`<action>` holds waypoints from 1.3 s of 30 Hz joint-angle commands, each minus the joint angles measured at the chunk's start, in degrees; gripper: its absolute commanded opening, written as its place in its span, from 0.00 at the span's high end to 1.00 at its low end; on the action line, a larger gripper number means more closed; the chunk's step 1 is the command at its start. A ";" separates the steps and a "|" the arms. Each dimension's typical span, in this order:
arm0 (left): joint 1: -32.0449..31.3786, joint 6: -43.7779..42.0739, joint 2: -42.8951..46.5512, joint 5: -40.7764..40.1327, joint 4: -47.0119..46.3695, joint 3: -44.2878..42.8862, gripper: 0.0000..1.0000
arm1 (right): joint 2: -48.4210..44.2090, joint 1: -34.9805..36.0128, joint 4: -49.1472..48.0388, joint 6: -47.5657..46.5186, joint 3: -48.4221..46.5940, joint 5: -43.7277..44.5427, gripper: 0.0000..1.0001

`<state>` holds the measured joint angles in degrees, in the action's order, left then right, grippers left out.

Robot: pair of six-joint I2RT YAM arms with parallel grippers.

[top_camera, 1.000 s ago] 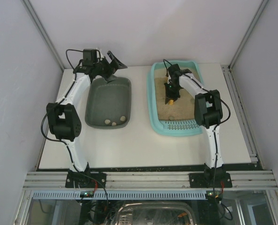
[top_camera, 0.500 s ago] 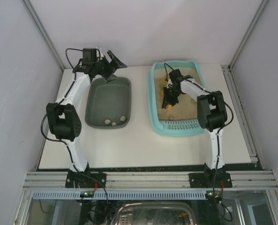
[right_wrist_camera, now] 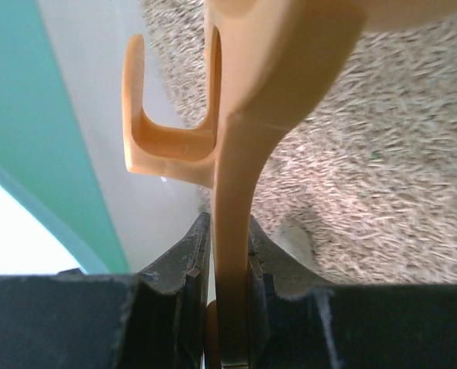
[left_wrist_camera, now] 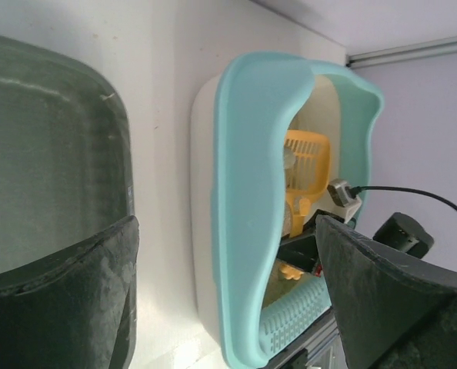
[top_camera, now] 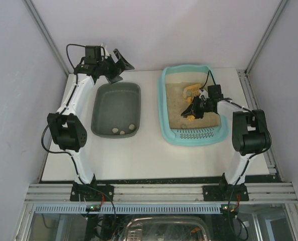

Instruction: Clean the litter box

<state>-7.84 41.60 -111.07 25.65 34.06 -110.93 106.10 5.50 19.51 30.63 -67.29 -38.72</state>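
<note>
On white table (top_camera: 149, 150): dark grey-green plastic tub (top_camera: 114, 103) left, light-teal rectangular plastic litter box (top_camera: 162, 105) right, apart; yellow plastic scoop (top_camera: 191, 90) inside the box.

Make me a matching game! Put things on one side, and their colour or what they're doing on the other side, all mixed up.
1. litter box
2. tub
3. scoop
4. left gripper

A. pinched in the right gripper
B. dark grey-green
C. open, holding nothing
D. light teal

Pairs: 1-D, 2-B, 3-A, 4-C
</note>
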 commanded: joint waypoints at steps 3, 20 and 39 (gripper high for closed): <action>-2.18 -7.41 5.85 -6.56 9.31 -4.29 0.00 | -4.44 -0.11 -25.53 12.02 7.51 -14.67 1.00; -3.70 -13.57 18.22 -22.14 7.56 15.69 0.00 | -19.51 -4.38 -45.66 25.94 25.16 -17.73 1.00; -0.02 -11.90 21.33 -18.52 4.45 18.04 0.00 | -22.49 -1.04 -32.06 17.85 22.21 -17.56 1.00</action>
<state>-8.36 29.41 -92.77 6.09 41.06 -93.49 86.59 4.23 -10.68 50.61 -43.13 -55.99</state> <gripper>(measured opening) 0.998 0.175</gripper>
